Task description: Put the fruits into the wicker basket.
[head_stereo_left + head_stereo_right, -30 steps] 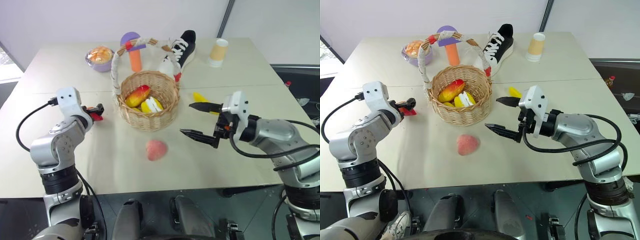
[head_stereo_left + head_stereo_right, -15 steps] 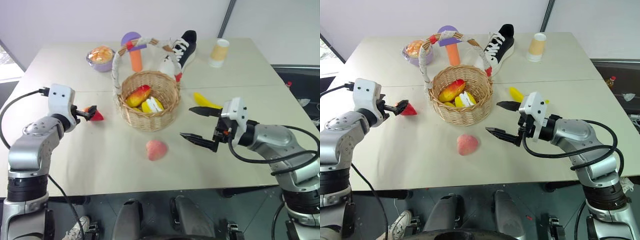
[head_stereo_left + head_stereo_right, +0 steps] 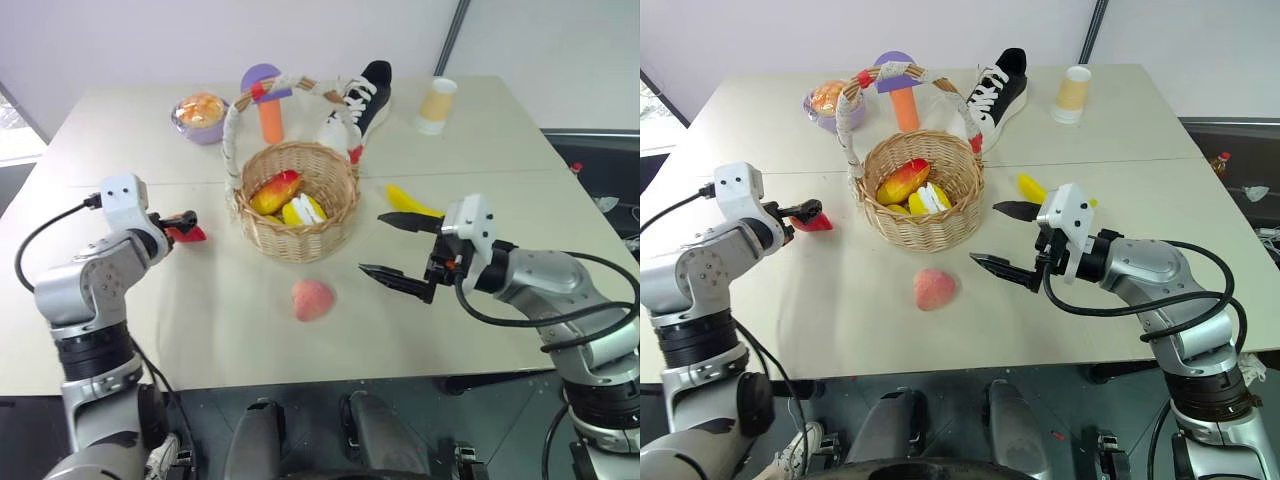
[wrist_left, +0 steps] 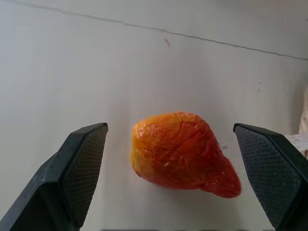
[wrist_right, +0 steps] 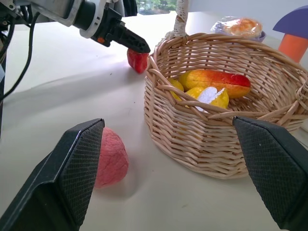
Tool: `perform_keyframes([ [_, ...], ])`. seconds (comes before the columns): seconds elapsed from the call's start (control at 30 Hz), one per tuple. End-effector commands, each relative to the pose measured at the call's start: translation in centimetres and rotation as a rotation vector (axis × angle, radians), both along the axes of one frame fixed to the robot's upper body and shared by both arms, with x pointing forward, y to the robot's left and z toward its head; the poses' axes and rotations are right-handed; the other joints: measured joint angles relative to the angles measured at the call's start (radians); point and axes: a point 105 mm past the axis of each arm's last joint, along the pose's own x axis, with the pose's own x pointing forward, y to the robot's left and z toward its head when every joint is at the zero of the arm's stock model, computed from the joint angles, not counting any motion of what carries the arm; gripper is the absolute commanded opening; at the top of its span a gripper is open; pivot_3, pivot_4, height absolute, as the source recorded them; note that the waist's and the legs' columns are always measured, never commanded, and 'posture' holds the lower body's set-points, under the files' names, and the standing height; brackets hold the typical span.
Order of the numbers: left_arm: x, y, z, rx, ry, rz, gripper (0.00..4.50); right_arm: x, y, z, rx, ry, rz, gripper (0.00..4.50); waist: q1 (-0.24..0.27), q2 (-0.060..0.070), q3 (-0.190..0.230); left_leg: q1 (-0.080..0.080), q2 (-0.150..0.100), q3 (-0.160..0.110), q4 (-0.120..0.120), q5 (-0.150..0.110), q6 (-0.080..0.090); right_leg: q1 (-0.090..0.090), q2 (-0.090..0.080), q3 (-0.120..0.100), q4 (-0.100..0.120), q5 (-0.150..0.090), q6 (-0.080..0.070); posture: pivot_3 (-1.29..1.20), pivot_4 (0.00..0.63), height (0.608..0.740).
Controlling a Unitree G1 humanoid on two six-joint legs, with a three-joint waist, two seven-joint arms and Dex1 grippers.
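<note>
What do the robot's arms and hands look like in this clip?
Both arms are silver-grey metal with rounded joints and black bands. Each wrist carries a white boxy housing, and looping black cables run alongside. The left hand and right hand each have two black tapered fingers with cross-hatched textured pads. Small red-orange accents sit near each wrist.

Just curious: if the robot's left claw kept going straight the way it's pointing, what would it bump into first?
Most likely the small red-orange fruit, lying on the table directly between the open left gripper fingers.

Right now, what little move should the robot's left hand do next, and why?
Probably close the left gripper on the small red-orange fruit: it lies on the table between the open fingers, untouched, not yet in the wicker basket.
</note>
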Motion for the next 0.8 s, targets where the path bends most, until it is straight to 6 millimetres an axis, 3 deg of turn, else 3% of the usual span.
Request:
perform_keyframes([
  [0.03,-0.1,0.5,1.6,-0.046,-0.04,0.079,4.5,-0.5,0.5,0.9,0.002,-0.043,0.025,4.44,-0.001,0.0,0.0,0.0,0.0,0.0,0.0,0.0,0.0,0.0,0.0,0.0,0.0,0.0,0.0,0.0,0.15,0.74],
  [0.53,1.5,0.0,0.2,-0.139,0.009,0.159,4.5,-0.5,0.6,0.8,-0.011,-0.05,0.025,4.44,0.0,0.0,0.0,0.0,-0.002,-0.003,0.0,0.0,0.0,0.0,-0.001,0.0,0.0,0.0,0.0,0.0,0.15,0.74],
  [0.63,1.5,-0.1,0.1,-0.159,0.014,0.162,3.58,-0.6,0.6,0.9,-0.009,-0.055,0.02,4.5,0.0,0.0,0.0,0.0,-0.002,-0.004,0.0,0.0,0.0,0.0,-0.001,0.0,0.0,0.0,0.0,0.0,0.15,0.74],
  [0.73,1.4,-0.1,0.1,-0.144,0.027,0.158,2.24,-0.6,0.6,1.0,-0.008,-0.057,0.02,4.5,0.0,0.0,0.0,0.0,-0.002,-0.005,0.0,0.0,0.0,0.0,-0.001,0.0,0.0,0.0,0.0,0.0,0.15,0.74],
  [0.8,1.3,0.1,0.0,-0.131,0.037,0.161,2.03,-0.6,0.7,1.1,-0.007,-0.058,0.021,4.5,0.0,0.0,0.0,0.0,-0.002,-0.005,0.0,0.0,0.0,0.0,-0.001,0.0,0.0,0.0,0.0,0.0,0.15,0.74],
])
